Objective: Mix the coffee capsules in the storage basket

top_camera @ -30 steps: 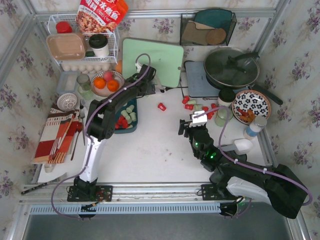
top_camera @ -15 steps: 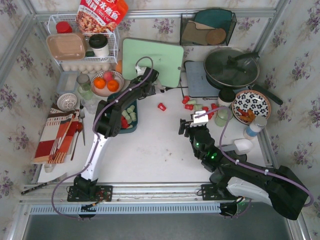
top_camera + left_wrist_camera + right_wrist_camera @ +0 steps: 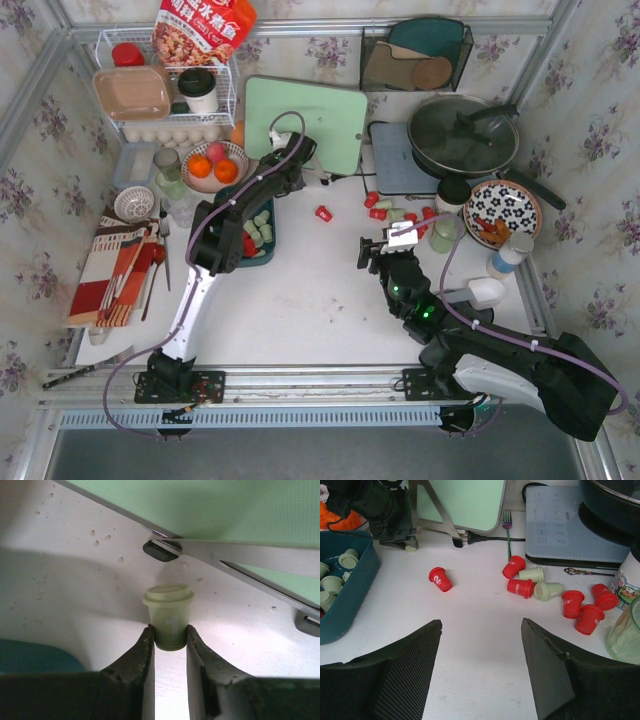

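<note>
From above, my left hand (image 3: 288, 178) reaches to the far side of the table (image 3: 300, 300), just at the near edge of the green board (image 3: 320, 115). The basket (image 3: 270, 240) lies to the near left of it, partly under my arm, with pale green and red capsules (image 3: 260, 228) inside. One red capsule (image 3: 323, 213) lies alone on the table to the right of the basket, and a loose cluster (image 3: 395, 212) lies further right, near the cooker (image 3: 400, 165). My right hand (image 3: 383, 248) hangs over the middle of the table, near that cluster.

At my left wrist, my fingers (image 3: 135, 660) pinch a green capsule (image 3: 169, 612) marked "1", one pad on each side of its body, wide rim facing away. It stands on the table just before the board's metal foot (image 3: 240, 555). A corner of the basket (image 3: 35, 655) shows at the near left.

At my right wrist, my right hand (image 3: 481, 625) is spread wide and holds nothing. Beyond it lie a red capsule (image 3: 440, 579) marked "2" and the mixed red and green cluster (image 3: 555, 592). The basket (image 3: 345, 610) sits at the left with pale green capsules (image 3: 345, 560) in it, and my left hand (image 3: 395, 525) is at the far left.
</note>
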